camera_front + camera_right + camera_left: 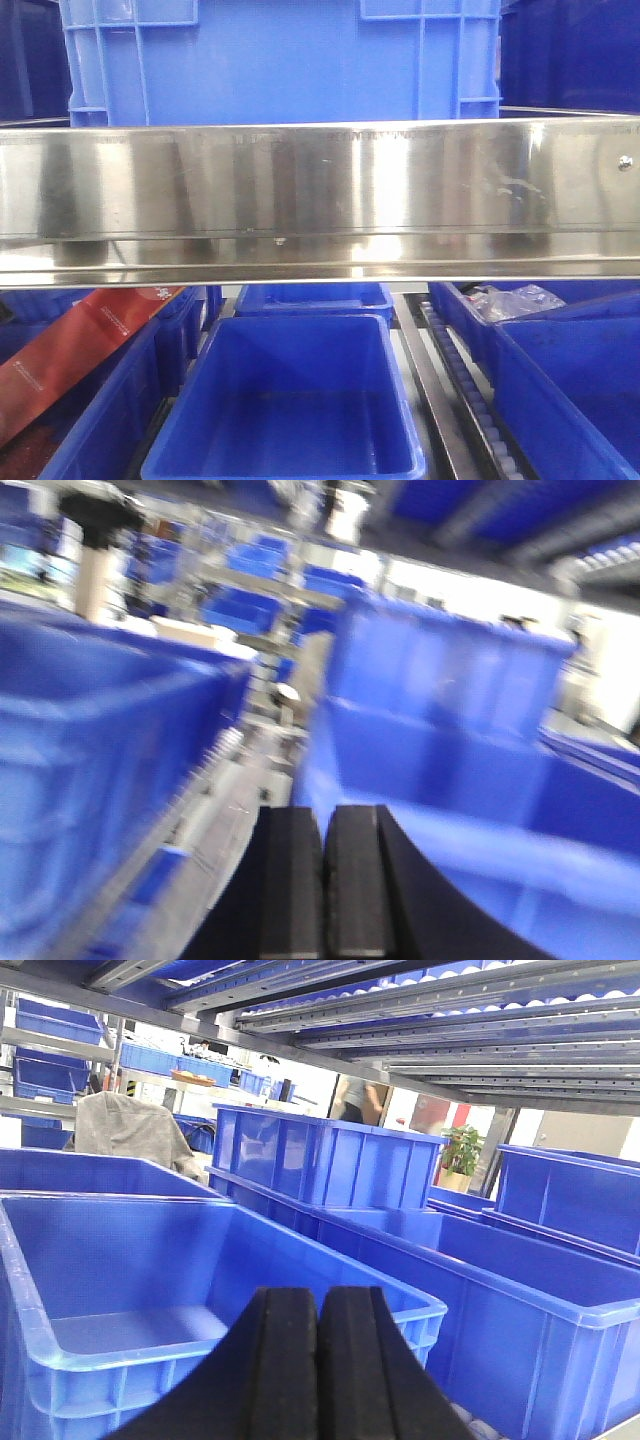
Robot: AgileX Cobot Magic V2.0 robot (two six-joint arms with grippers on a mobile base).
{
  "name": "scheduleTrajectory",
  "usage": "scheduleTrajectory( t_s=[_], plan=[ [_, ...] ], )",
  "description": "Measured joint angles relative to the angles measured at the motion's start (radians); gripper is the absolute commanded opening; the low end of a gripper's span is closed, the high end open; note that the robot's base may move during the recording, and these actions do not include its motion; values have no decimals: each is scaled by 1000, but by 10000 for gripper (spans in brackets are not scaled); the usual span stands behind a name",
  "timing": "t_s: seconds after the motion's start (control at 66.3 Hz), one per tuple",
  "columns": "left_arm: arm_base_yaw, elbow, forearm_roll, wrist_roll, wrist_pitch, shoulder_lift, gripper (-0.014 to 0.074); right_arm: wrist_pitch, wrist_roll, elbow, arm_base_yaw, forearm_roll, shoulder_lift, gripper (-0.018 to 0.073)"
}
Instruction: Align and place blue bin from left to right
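Fingers of the left gripper (318, 1360) and right gripper (325, 885) were pressed together, holding nothing. The ribbed blue bin (280, 60) sat on the upper steel shelf (320, 190), untouched. The approach seemed under way; next, reach and grasp its rim.

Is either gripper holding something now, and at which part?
Nothing is held. The left gripper and the right gripper are both shut with nothing between their pads.

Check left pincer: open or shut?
Shut. In the left wrist view the left pincer has its two black pads pressed together with only a thin seam between them and nothing held, just in front of an empty blue tub.
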Motion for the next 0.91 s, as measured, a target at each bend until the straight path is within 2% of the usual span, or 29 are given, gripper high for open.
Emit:
scheduleTrajectory(
  t_s=[0.136,0.287,0.634,0.905],
  plan=[
    [0,0,0,0,0,0,-111,-29,0,97,-51,18,-69,-78],
    [0,0,0,0,0,0,-111,-70,-3,205,-52,59,-169,-78],
    [0,0,0,0,0,0,-111,-84,-3,358,-52,63,-353,-78],
    [0,0,0,0,0,0,-111,-95,31,465,8,70,-400,-78]
  ],
)
